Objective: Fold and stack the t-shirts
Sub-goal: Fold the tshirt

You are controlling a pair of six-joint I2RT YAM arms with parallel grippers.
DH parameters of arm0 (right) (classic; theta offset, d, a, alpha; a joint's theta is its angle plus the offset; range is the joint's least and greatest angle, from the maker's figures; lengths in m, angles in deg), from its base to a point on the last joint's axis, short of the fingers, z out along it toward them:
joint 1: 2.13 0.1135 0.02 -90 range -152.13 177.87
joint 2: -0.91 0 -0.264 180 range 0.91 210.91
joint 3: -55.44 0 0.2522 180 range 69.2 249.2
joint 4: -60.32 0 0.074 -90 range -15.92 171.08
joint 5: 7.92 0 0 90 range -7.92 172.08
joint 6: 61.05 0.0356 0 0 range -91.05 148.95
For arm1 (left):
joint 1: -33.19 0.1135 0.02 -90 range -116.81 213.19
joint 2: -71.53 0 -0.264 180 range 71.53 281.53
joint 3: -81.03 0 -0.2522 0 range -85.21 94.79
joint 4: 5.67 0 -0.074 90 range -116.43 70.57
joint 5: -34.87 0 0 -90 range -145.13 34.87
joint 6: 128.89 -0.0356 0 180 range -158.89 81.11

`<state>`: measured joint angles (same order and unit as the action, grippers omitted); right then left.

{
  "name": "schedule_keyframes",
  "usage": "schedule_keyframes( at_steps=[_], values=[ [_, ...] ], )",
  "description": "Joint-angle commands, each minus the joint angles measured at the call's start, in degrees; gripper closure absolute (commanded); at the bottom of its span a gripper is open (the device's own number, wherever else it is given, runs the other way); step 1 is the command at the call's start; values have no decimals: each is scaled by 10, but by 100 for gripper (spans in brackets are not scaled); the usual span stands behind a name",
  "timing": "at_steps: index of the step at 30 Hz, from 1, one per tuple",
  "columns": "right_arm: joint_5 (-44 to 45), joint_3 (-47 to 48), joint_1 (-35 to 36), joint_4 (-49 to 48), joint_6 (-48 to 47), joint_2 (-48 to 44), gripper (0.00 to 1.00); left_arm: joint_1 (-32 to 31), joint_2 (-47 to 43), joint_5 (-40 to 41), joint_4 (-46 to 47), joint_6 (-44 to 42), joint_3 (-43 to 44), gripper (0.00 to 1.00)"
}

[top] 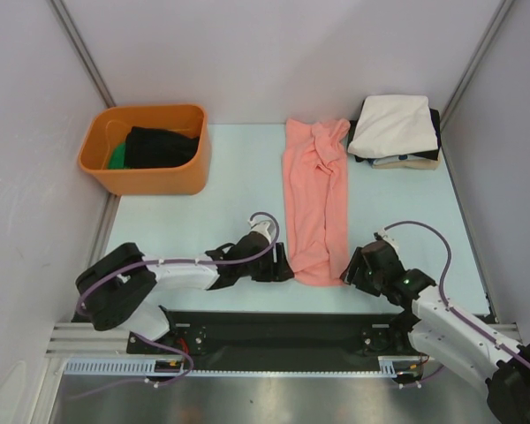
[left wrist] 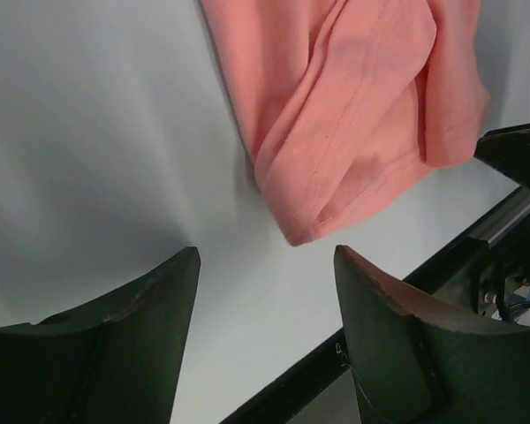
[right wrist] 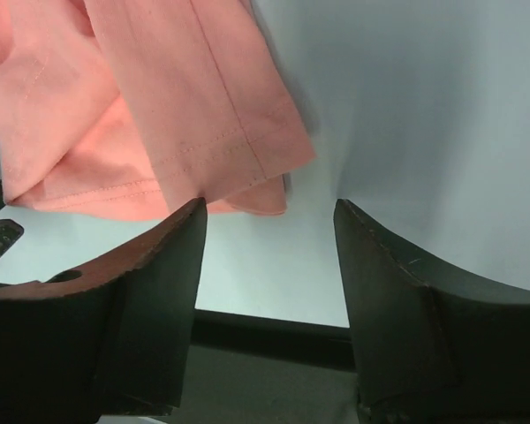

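Here the soft salmon-pink cloth t-shirt (top: 316,199) lies as a long narrow strip down the middle of the pale blue-green table (top: 185,221), its sleeves already turned in and its near hem close to the arms. The left gripper (top: 281,265) sits just beside the near left corner of that hem and the right gripper (top: 352,265) just beside the near right corner. Both wrist views show the jaws spread wide with nothing between them. The step in hand looks like taking the two hem corners to fold the strip away towards the collar. To do it well, each claw should slide low along the table and catch every layer at its corner, since the hem looks doubled and slightly rumpled in the wrist views. Both should then lift together and carry level, so the fold line lands square across the strip. Uneven height would likely skew the fold. The stack of folded t-shirts (top: 393,128), cream-white on top of black and tan, waits at the far right. A rounded orange plastic tub (top: 159,177) holding dark and green cloth stands at the far left. No brand, label or writing can be read on anything.
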<state>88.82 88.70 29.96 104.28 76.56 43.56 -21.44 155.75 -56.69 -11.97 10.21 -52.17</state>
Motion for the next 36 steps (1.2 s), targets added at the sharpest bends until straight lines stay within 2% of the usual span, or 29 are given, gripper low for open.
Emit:
schedule_keyframes(
  at_steps=[1, 4, 5, 7, 8, 9, 10, 11, 14, 15, 19, 22, 27, 29, 30, 32, 33, 36],
  values=[
    [1, -12, 5, -55, 13, 10, 38, -7, 22, 2, 22, 18, 18, 32],
    [-3, -22, 7, -85, 12, 24, 49, -6, 38, 2, 26, 18, 28, 34],
    [-4, -23, 6, -91, 11, 30, 53, -7, 43, 1, 28, 18, 34, 38],
    [-2, -25, 9, -105, 7, 36, 68, -7, 53, -4, 41, 16, 41, 48],
    [-1, -25, 9, -107, 6, 33, 73, -7, 58, -14, 47, 11, 47, 62],
    [5, -22, 10, -106, 0, 24, 89, -8, 61, -14, 41, 8, 60, 77],
    [7, -11, 11, -101, -2, 17, 97, -9, 59, -12, 13, 7, 69, 86],
    [11, 1, 12, -82, -2, -1, 100, -11, 55, -1, -5, 6, 89, 100],
    [36, 61, 19, -4, -1, -12, 100, -21, 10, 43, -98, 2, 125, 100],
    [43, 75, 24, 18, 5, -12, 100, -28, -14, 59, -157, 3, 134, 100],
    [52, 99, 69, 70, 31, -7, 100, -46, -78, 104, -238, 14, 155, 100],
    [77, 82, 106, 92, 72, -4, 100, -60, -100, 102, -256, 29, 133, 100],
    [82, 26, 178, 81, 132, 11, 100, -104, -100, 89, -223, 71, 62, 97],
    [85, 22, 197, 78, 149, 30, 66, -115, -88, 80, -214, 100, 27, 71],
    [93, 28, 218, 81, 154, 36, 47, -126, -86, 79, -209, 110, 19, 64],
    [132, 43, 240, 109, 173, 44, 25, -140, -84, 85, -212, 117, 2, 47],
    [144, 58, 258, 118, 179, 42, 25, -144, -86, 89, -220, 122, -2, 38],
    [170, 70, 268, 134, 181, 15, 25, -150, -109, 103, -243, 121, -8, 31]
  ],
)
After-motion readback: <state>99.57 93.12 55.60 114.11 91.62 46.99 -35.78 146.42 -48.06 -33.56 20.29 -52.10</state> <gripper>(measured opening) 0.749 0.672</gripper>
